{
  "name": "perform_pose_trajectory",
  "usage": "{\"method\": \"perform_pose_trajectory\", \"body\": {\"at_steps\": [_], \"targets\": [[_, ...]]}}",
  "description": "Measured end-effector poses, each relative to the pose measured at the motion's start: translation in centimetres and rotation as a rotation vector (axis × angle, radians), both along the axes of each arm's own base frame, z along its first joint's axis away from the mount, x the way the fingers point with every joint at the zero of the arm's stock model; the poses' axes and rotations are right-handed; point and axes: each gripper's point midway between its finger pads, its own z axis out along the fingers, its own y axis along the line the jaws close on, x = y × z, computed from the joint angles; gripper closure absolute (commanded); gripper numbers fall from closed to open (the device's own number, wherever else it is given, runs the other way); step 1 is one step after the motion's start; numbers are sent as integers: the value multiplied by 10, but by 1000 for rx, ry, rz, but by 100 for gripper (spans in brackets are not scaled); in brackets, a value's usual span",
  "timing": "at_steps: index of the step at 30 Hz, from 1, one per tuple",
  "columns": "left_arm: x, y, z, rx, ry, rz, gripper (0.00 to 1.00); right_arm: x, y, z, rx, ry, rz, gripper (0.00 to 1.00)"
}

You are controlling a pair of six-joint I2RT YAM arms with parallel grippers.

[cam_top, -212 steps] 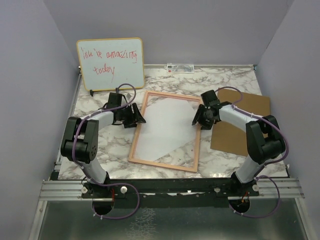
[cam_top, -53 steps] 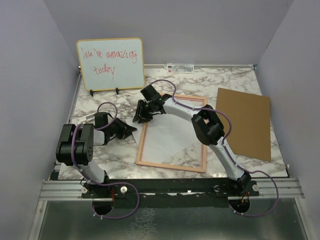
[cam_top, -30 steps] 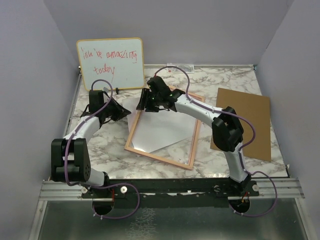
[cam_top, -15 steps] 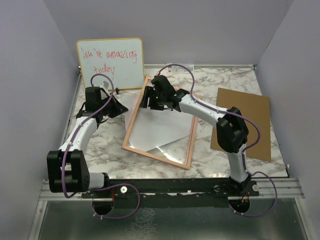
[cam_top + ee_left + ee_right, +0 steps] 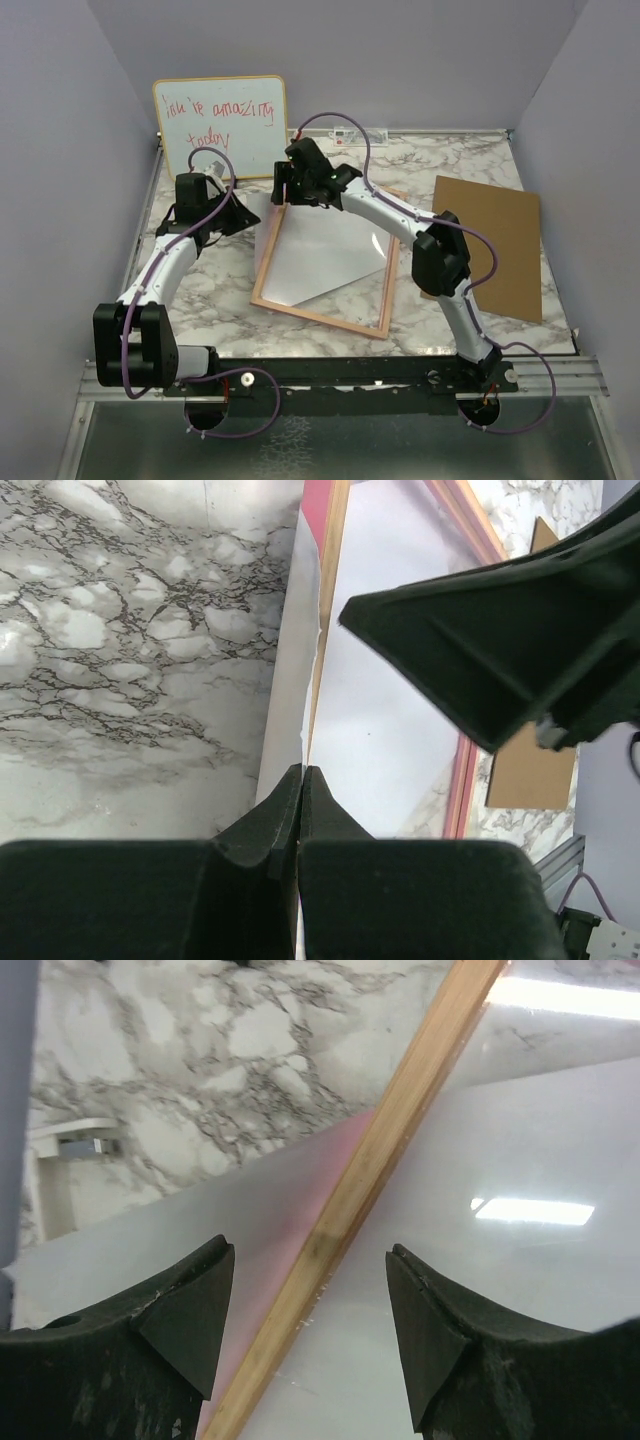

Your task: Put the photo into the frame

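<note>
The frame (image 5: 318, 315), with its thin pinkish wood border, lies slanted on the marble in the middle. The photo (image 5: 310, 255) lies white side up inside it, and its left edge sticks out past the frame's left border. My left gripper (image 5: 250, 226) is shut on that protruding edge, and the white sheet (image 5: 290, 680) runs straight into the pinched tips (image 5: 302, 772). My right gripper (image 5: 284, 188) hovers open over the frame's far left corner. In the right wrist view the wood border (image 5: 400, 1110) passes between its spread fingers (image 5: 310, 1252) without touching them.
A yellow-edged whiteboard (image 5: 220, 125) with red handwriting stands at the back left. The brown backing board (image 5: 490, 245) lies flat at the right. Grey walls close in on three sides. The right arm stretches across the frame's far end.
The right gripper has opened wider. The frame's far left end, raised half a second ago, has come back down. The left gripper has closed at the photo's left edge.
</note>
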Motion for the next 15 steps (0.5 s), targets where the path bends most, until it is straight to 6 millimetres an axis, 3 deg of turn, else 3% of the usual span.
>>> {"method": "perform_pose_trajectory", "body": {"at_steps": [7, 15], "targets": [[1, 3, 1, 9, -3, 17, 100, -5, -8, -44, -176, -7, 18, 32], [5, 7, 25, 25, -59, 44, 100, -3, -4, -58, -282, -71, 40, 32]]}}
